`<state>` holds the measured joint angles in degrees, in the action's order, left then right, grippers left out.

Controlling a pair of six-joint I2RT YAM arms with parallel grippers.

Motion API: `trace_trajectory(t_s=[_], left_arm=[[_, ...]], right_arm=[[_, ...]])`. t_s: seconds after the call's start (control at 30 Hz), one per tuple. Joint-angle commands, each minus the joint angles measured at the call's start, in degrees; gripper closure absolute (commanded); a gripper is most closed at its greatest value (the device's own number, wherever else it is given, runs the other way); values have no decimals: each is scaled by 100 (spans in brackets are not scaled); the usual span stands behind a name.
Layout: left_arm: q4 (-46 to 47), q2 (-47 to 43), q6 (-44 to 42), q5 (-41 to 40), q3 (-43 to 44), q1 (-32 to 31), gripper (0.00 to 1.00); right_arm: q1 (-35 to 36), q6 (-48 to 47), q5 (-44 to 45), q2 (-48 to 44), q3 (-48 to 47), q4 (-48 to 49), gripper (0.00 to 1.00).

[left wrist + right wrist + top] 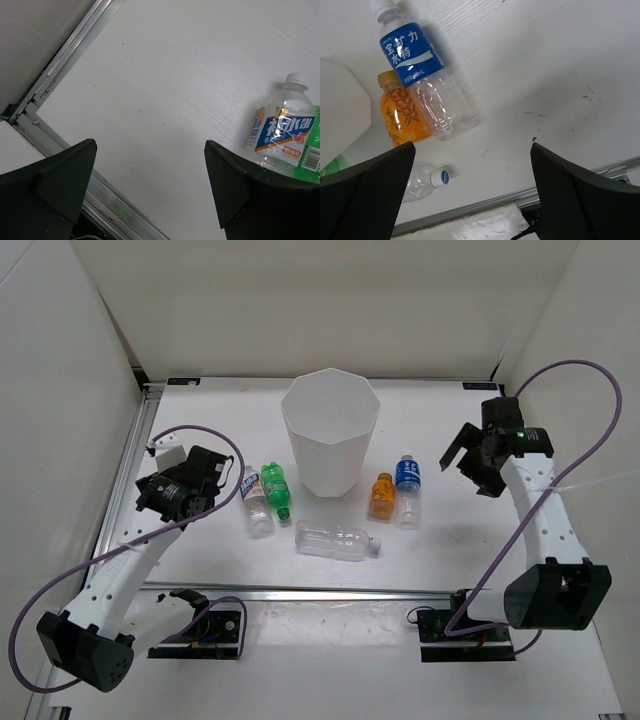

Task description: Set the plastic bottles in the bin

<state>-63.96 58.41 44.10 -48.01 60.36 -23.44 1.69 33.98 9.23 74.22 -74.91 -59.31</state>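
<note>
Five bottles lie on their sides on a white desk (450, 400), grouped around the near side of a tall white bin (330, 465) that stands upright at the middle, toward the far edge. None is in the bin yet.

Left of the bin, a clear labelled bottle (256, 502) and a green bottle (277, 490) lie side by side, their long axes running roughly near to far. The left tool (150, 167) hangs just to their left, jaws wide apart and holding nothing. The clear labelled bottle is the closer of the two.

Right of the bin, an orange bottle (381, 496) and a blue bottle (407, 487) lie side by side, also near to far, caps at the far end. The right tool (472, 170) hangs to their right, a little farther off, jaws wide apart and empty. The blue bottle is on its side of the pair.

A big clear bottle (337, 540) lies crosswise in front of the bin, cap to the right, between the two arms.

Judging by position, each arm is best placed for the pair on its own side, closing across a bottle's width.
</note>
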Motion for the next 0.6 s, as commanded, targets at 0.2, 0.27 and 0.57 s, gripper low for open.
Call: trace_trajectory(t_s=[0.2, 0.27, 0.57], left_arm=[[218, -58, -112, 317, -226, -161, 0], [279, -58, -112, 467, -278, -161, 0], [587, 389, -358, 661, -394, -161, 0]], right_arm=[[76, -646, -1337, 1050, -621, 859, 0], [77, -647, -1337, 1505, -883, 912, 0], [296, -1086, -1257, 3256, -1825, 772, 0]])
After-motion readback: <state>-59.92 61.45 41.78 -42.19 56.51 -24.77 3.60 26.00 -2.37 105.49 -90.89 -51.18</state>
